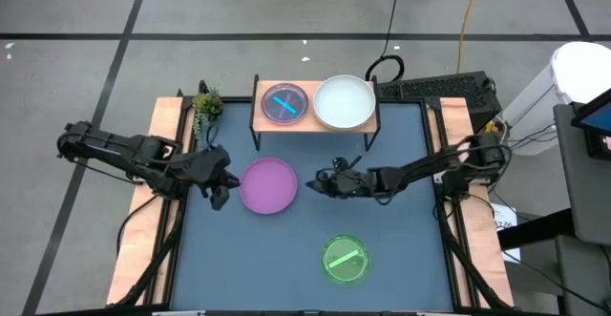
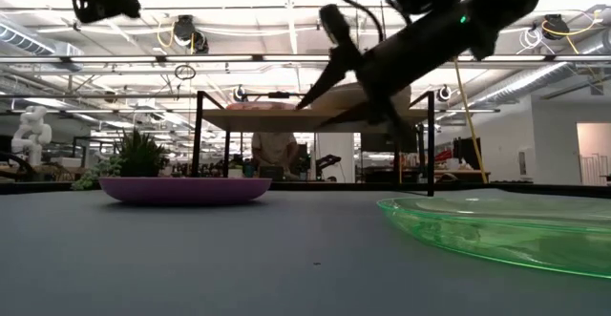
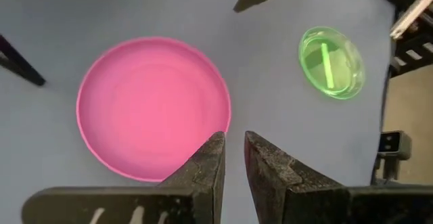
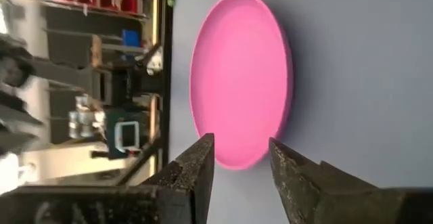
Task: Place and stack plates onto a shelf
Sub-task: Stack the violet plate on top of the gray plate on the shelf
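A purple plate, pink in the wrist views, lies flat on the table's middle. My left gripper hovers at its left rim, fingers a little apart with nothing between them. My right gripper stands open just right of the plate, above the table, pointing at its right rim. A green translucent plate lies near the front. On the shelf rest a blue translucent plate and a white plate.
A small potted plant stands left of the shelf. Wooden side rails run along both table edges. A keyboard lies behind the table's far right corner. A person shows beyond the shelf.
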`<state>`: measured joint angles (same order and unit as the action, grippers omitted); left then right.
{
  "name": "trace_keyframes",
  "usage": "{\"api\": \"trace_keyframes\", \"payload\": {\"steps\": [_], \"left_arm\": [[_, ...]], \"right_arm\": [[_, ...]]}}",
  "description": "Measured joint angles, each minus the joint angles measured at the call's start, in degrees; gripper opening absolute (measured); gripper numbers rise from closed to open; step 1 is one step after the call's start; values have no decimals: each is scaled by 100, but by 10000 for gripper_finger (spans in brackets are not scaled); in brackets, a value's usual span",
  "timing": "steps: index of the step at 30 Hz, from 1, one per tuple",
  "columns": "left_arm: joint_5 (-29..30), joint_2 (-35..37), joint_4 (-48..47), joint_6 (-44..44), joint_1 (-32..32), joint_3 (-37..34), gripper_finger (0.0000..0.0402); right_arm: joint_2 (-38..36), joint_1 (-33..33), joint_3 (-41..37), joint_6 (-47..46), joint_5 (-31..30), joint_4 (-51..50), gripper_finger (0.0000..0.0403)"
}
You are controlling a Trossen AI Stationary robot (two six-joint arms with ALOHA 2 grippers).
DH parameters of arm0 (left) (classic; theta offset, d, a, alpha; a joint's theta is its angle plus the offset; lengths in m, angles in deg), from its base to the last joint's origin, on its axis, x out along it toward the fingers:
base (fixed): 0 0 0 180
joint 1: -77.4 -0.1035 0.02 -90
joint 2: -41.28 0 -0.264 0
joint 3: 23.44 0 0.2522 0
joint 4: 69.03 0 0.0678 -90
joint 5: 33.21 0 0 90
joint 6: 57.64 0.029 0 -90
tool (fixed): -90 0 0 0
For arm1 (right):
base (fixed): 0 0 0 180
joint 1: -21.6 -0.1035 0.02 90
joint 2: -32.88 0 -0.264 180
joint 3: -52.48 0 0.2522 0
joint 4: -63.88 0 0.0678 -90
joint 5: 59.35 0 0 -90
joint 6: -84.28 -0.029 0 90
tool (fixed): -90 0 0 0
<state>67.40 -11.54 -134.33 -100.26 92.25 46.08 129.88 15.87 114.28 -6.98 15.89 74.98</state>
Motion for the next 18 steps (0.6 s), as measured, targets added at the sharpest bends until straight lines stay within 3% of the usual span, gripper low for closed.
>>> {"api": "trace_keyframes", "payload": {"steps": [5, 9, 13, 18], "left_arm": [[-124, 26, 548, -449, 140, -490, 63], [-146, 26, 901, -717, 223, -620, 63], [-144, 26, 969, -741, 253, -620, 63], [-143, 24, 967, -840, 271, -620, 63]], "right_arm": [[520, 215, 131, -133, 28, 387, 126], [879, 369, 472, -101, 429, 404, 126], [1284, 452, 918, 1, 758, 48, 126], [1453, 456, 1246, 37, 755, -646, 126]]}}
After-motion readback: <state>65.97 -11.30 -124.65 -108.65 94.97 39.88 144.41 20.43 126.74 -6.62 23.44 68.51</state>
